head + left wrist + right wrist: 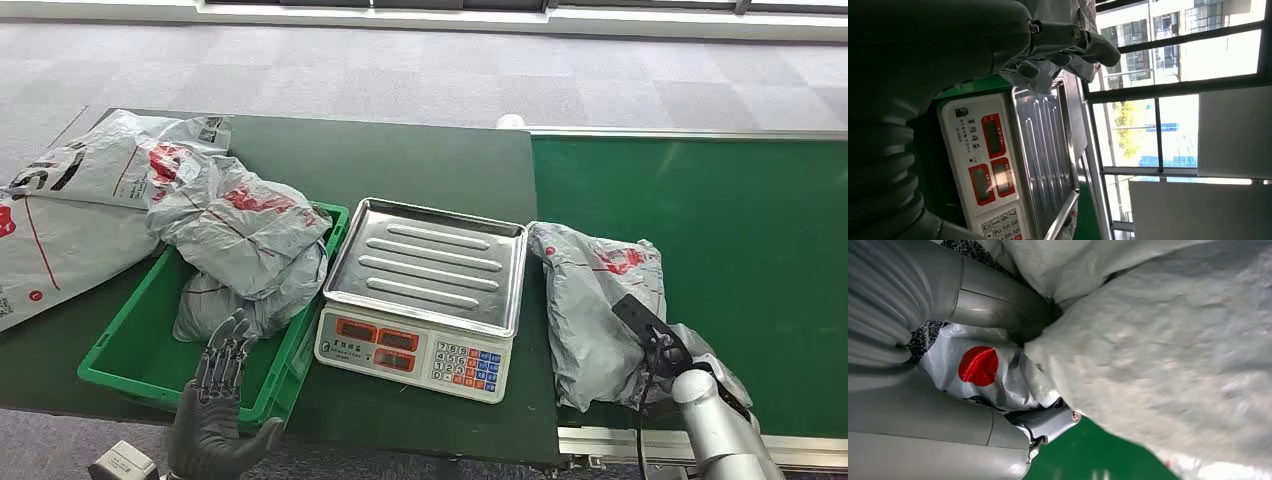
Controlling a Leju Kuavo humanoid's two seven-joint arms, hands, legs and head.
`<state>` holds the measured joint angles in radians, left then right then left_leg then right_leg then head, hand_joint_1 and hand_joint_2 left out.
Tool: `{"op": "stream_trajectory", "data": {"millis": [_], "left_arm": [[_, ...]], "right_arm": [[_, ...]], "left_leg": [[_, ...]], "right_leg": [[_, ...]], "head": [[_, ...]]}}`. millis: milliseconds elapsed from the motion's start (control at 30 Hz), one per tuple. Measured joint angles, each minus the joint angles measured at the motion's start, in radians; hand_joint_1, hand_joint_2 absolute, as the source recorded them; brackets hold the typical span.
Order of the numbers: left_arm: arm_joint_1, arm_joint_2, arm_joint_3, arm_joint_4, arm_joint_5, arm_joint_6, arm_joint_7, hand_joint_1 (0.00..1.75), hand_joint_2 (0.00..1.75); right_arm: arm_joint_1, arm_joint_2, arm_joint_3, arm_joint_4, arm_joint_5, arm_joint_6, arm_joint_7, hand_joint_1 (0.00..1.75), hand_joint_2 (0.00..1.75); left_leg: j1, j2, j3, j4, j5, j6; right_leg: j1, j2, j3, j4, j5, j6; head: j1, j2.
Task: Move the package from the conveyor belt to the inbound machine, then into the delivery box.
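Grey package (598, 305) on the conveyor belt (740, 230) is gripped by the right hand (668, 352), left hand (222, 400) hangs open, so scale (425, 290) and green box (140, 350) steps are both left.

My head view looks down from high on the scale (420, 290), my left wrist view shares it (1013, 165) sideways and near, my right wrist view pressed against the package (1158, 340).
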<state>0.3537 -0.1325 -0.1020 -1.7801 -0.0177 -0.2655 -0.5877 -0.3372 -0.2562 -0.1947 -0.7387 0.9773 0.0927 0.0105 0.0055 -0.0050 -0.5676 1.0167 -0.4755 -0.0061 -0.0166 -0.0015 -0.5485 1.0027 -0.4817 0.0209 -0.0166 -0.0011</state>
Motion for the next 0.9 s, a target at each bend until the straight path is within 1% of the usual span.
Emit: {"op": "stream_trajectory", "data": {"millis": [67, 133, 267, 400, 433, 467, 567, 767, 833, 900], "left_arm": [[0.004, -0.003, 0.001, -0.005, -0.005, -0.008, -0.002, 0.0, 1.75], [0.011, -0.014, 0.006, -0.015, -0.017, -0.026, -0.008, 0.0, 1.75], [0.02, -0.041, 0.028, -0.028, -0.041, -0.048, -0.026, 0.0, 1.75], [0.031, -0.061, 0.04, -0.035, -0.049, -0.036, -0.036, 0.0, 1.75], [0.033, -0.064, 0.042, -0.036, -0.049, -0.033, -0.037, 0.0, 1.75], [0.034, -0.067, 0.044, -0.037, -0.049, -0.03, -0.037, 0.0, 1.75], [0.035, -0.072, 0.048, -0.041, -0.049, -0.027, -0.038, 0.0, 1.75], [0.039, -0.076, 0.05, -0.044, -0.049, -0.026, -0.038, 0.0, 1.75], [0.04, -0.076, 0.05, -0.044, -0.049, -0.02, -0.039, 0.0, 1.75], [0.042, -0.076, 0.05, -0.044, -0.048, -0.01, -0.042, 0.0, 1.75]], "right_arm": [[0.011, 0.006, 0.0, -0.036, -0.015, -0.037, -0.034, 1.75, 1.75], [0.035, 0.022, 0.001, -0.126, -0.049, -0.126, -0.103, 1.75, 1.75], [0.099, 0.069, 0.001, -0.389, -0.147, -0.348, -0.236, 1.75, 1.75], [0.194, 0.124, 0.002, -0.684, -0.255, -0.629, -0.387, 1.75, 1.75], [0.211, 0.136, 0.003, -0.742, -0.267, -0.669, -0.405, 1.75, 1.75], [0.225, 0.144, 0.004, -0.788, -0.272, -0.688, -0.412, 1.75, 1.75], [0.259, 0.16, 0.006, -0.889, -0.277, -0.701, -0.414, 1.75, 1.75], [0.288, 0.176, 0.008, -0.978, -0.283, -0.719, -0.426, 1.75, 1.75], [0.296, 0.184, 0.008, -1.002, -0.269, -0.751, -0.473, 1.75, 1.75], [0.308, 0.2, 0.02, -1.043, -0.209, -0.771, -0.53, 1.75, 1.75]], "left_leg": [[0.0, 0.0, -0.001, 0.0, 0.0, 0.0], [0.0, 0.0, -0.002, 0.0, 0.0, 0.0], [0.0, -0.001, -0.003, 0.0, 0.001, -0.001], [0.0, -0.004, -0.004, 0.0, 0.0, -0.001], [0.0, -0.004, -0.004, 0.0, 0.0, -0.001], [0.0, -0.004, -0.004, 0.0, 0.0, -0.001], [0.0, -0.003, -0.004, 0.0, 0.0, -0.001], [0.0, -0.003, -0.004, 0.0, 0.001, 0.0], [0.0, -0.003, -0.004, 0.0, 0.001, 0.0], [0.0, -0.003, -0.004, 0.0, 0.001, 0.0]], "right_leg": [[0.0, 0.0, -0.001, 0.0, 0.0, 0.0], [0.0, -0.001, -0.002, 0.0, 0.0, 0.0], [0.0, -0.002, -0.003, 0.0, 0.0, 0.0], [0.0, -0.006, -0.003, 0.0, -0.003, -0.001], [0.0, -0.006, -0.003, 0.0, -0.003, -0.001], [0.0, -0.006, -0.003, 0.0, -0.003, -0.001], [0.0, -0.006, -0.004, 0.0, -0.003, -0.001], [0.0, -0.006, -0.003, 0.0, -0.002, 0.0], [0.0, -0.006, -0.003, 0.0, -0.002, 0.0], [0.0, -0.006, -0.003, 0.0, -0.002, 0.0]], "head": [[0.0, 0.0], [0.0, 0.0], [0.0, 0.0], [0.0, 0.0], [0.0, 0.0], [0.0, 0.0], [0.0, 0.0], [0.0, 0.0], [0.0, 0.0], [0.0, 0.0]]}}
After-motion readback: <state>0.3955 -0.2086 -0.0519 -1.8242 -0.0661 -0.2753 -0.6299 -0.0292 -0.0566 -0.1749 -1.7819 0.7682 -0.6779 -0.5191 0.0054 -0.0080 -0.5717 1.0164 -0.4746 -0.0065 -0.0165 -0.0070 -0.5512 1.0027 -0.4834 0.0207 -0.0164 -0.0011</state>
